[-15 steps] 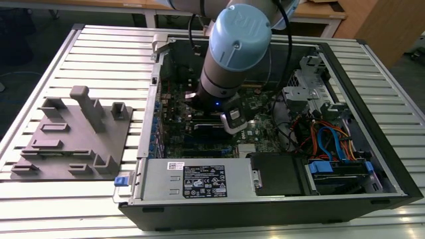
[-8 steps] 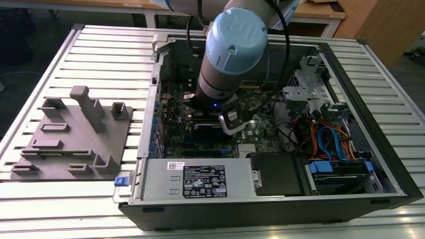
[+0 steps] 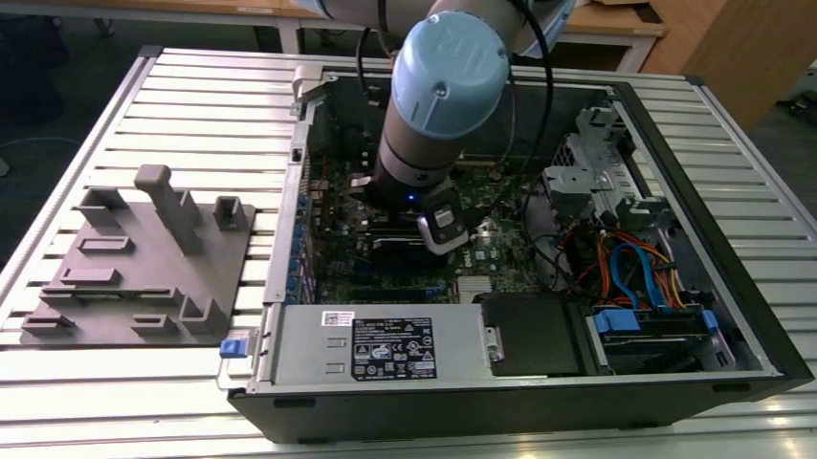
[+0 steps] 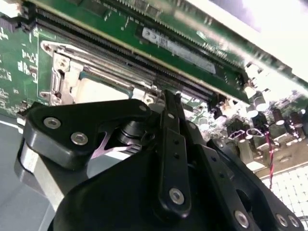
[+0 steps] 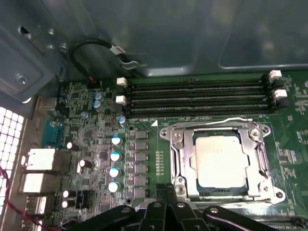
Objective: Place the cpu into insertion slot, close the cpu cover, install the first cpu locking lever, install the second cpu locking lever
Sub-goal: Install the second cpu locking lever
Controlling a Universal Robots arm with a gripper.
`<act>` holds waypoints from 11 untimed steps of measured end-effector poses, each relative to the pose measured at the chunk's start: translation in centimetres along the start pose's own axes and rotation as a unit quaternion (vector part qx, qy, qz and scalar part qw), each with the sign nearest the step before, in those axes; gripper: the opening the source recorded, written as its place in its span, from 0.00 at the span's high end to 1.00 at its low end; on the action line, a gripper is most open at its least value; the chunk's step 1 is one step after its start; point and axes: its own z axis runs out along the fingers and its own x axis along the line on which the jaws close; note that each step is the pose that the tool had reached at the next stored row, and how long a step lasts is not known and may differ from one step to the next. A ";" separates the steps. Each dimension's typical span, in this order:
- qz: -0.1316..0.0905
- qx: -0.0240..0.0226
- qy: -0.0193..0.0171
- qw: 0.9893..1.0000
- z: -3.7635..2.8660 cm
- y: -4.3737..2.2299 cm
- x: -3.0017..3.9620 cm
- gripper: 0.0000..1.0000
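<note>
The cpu [image 5: 217,160] lies flat in the insertion slot [image 5: 261,159], with the cpu cover [image 5: 180,159] down around it. The tool [image 5: 166,202] hovers just beside the socket, fingertips together, empty; any press should stay on the frame or levers, not the chip

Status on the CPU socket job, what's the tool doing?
Tool low over the motherboard, at the socket's edge. cpu seated in insertion slot, cpu cover down around it. Nothing lying on the cpu.
</note>
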 end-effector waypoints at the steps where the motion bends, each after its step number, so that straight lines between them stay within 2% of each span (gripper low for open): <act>1: 0.000 -0.001 0.000 1.000 0.05 0.03 0.01 0.90; 6: 0.000 0.000 0.000 1.000 -0.27 0.13 0.09 0.90; 11: 0.000 0.000 0.000 1.000 -1.36 0.55 0.20 0.90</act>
